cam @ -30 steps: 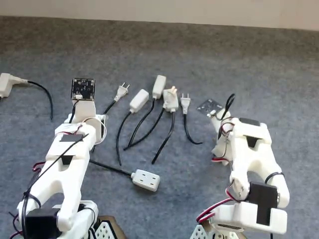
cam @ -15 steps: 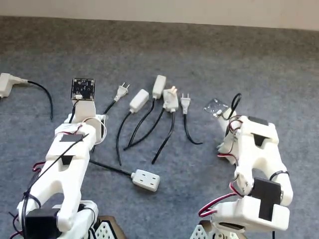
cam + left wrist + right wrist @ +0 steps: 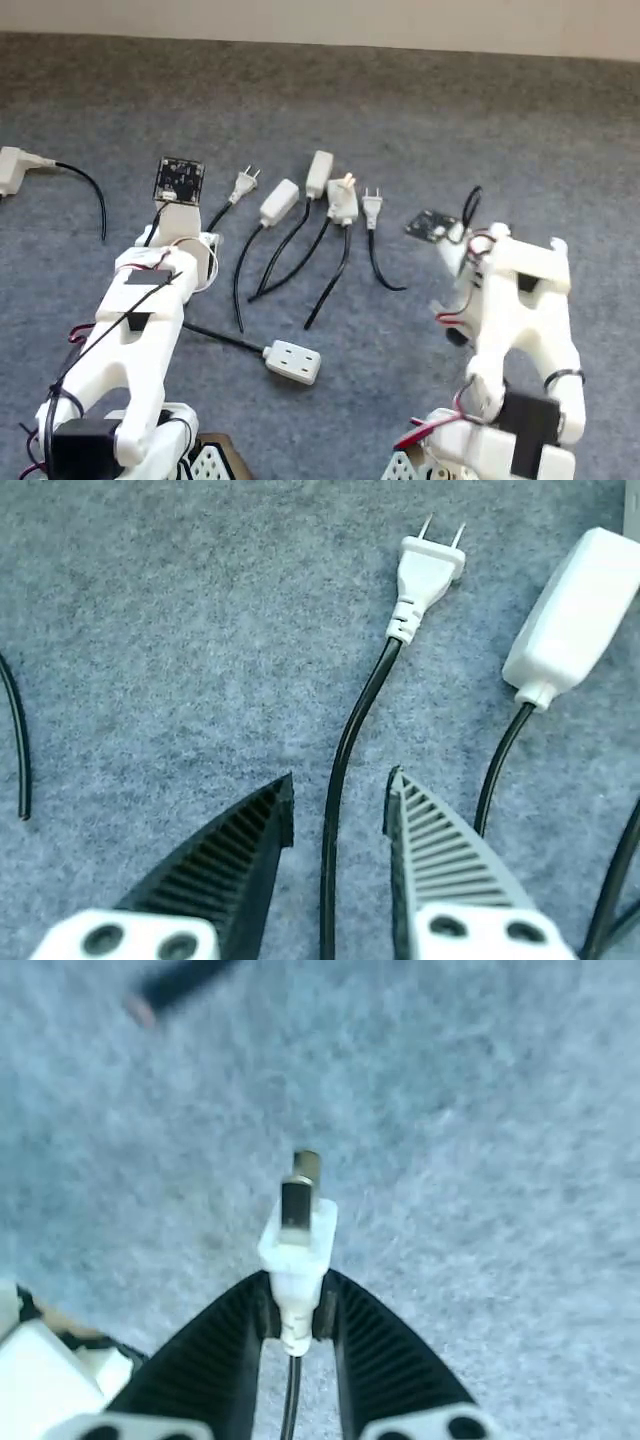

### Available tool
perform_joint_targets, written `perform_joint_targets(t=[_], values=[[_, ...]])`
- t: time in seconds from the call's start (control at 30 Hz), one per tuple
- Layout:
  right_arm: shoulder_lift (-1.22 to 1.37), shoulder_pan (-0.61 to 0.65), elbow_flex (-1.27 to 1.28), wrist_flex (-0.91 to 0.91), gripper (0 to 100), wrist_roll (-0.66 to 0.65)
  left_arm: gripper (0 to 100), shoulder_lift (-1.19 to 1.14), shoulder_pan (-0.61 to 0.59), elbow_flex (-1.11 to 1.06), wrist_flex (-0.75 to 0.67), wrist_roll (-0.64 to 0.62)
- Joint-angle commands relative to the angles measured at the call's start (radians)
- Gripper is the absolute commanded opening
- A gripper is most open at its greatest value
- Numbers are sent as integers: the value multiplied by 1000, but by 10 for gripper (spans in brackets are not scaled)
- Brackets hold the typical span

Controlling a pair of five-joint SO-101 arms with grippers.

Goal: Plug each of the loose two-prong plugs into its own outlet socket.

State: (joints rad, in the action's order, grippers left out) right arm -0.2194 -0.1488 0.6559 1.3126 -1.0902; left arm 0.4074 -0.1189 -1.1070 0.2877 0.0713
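Grasp on the right is made: fingers of the right gripper (image 3: pixel 297 1285) clamp a white two-prong plug (image 3: pixel 297 1245), prongs forward above the grey carpeted bench (image 3: pixel 480 1110). Fingers of the left gripper (image 3: pixel 338 780) stand apart astride the black cord (image 3: pixel 345 750) of a second white plug (image 3: pixel 430 565). Next, probably: align the held prongs with the free white rectangular socket block (image 3: pixel 293 361) and press straight in.

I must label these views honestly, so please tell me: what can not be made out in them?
Right wrist view: dark shape, blurred and cut by the frame edge; unidentifiable.
High view: white plug at the left, partly cut by the edge.
Left wrist view: white socket, far end cut by the edge; its slots unseen.
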Motion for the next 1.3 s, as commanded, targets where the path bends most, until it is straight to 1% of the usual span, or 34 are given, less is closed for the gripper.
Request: perform_joint_targets(t=[0.0,0.03,0.07,0.17,0.3,0.37,0.4,0.5,0.6,0.67,0.73,0.83,0.97,1.03,1.1,1.17,1.27], values=[[-165,119,-12,5,5,169,164,59,8,25,-3,49],[-211,160,-4,-16,5,222,164,93,8,36,41,49],[-263,199,10,-38,5,287,165,136,12,48,118,49],[-430,318,76,-133,5,446,168,288,44,117,405,55],[-605,493,199,-217,6,601,169,453,139,214,753,163],[-648,567,246,-248,6,663,192,522,186,232,870,178],[-661,601,265,-266,6,684,212,559,205,232,905,178],[-685,691,314,-337,6,727,258,674,219,209,916,178],[-690,757,351,-377,6,735,274,812,219,147,881,166],[-690,776,371,-381,6,736,274,909,223,73,838,133],[-690,783,389,-381,6,736,275,1007,223,-13,781,129],[-690,783,415,-392,6,738,313,1145,225,-134,740,126],[-685,783,461,-458,6,806,338,1296,257,-217,750,114],[-682,783,466,-479,6,845,338,1356,285,-220,783,92],[-682,785,466,-481,6,858,337,1403,295,-220,809,75],[-682,805,470,-481,6,864,337,1423,292,-219,812,71],[-682,878,472,-479,6,864,337,1417,297,-226,812,68]])
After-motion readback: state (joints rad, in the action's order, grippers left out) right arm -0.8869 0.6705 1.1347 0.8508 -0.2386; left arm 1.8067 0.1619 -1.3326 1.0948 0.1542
